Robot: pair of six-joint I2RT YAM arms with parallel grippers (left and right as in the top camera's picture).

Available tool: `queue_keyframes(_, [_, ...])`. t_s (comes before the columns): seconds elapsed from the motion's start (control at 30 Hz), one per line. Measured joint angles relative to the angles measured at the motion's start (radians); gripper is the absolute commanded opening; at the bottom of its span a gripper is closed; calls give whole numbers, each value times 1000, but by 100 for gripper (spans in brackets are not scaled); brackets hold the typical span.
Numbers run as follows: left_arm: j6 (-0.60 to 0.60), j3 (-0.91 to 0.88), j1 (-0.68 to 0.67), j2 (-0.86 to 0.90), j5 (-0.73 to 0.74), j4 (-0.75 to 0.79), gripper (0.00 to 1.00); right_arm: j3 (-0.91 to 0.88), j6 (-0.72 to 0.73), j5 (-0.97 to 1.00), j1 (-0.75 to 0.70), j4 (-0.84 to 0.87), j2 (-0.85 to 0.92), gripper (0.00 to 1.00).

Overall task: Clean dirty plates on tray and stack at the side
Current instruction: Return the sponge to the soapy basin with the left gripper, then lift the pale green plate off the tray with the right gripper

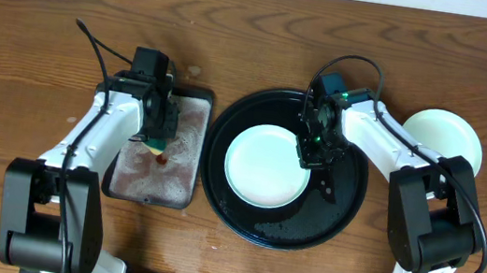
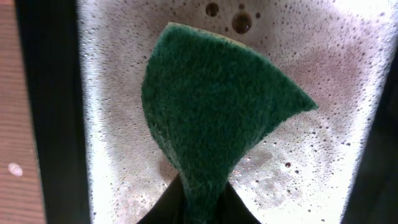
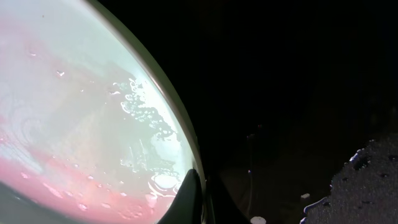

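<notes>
Overhead: we saw the left gripper (image 1: 158, 135) low over the grey tray (image 1: 180, 171) of foamy water, left of the black tray (image 1: 337, 210). One pale plate (image 1: 263, 167) lay inside the black tray, twd its left. The right gripper (image 1: 315, 148) sat at that plate's right edge. A second plate (image 1: 446, 137) lay on the table (image 1: 31, 33), right of the black tray.

Left wrist: jaws were clamped on a green sponge (image 2: 217, 106) above the suds.

Right wrist: one finger (image 3: 188, 199) touched the plate's rim, w/ pinkish wet film inside. The other was lost vs the black, so we couldn't tell if it gripped.
</notes>
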Motion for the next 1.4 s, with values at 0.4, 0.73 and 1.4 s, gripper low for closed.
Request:
queue_keyframes(0.4, [-20,0,0,7,6,-3,53,0,0,0,0,0,0,1])
queue_keyframes(0.73, [-113,0,0,-181,9,-73,73,0,-2,-4,0,34,0,1])
queue_keyframes(1.4, [-137,2,0,-223,10,-139,73,-1,-6,-131,-71,173,-25,1])
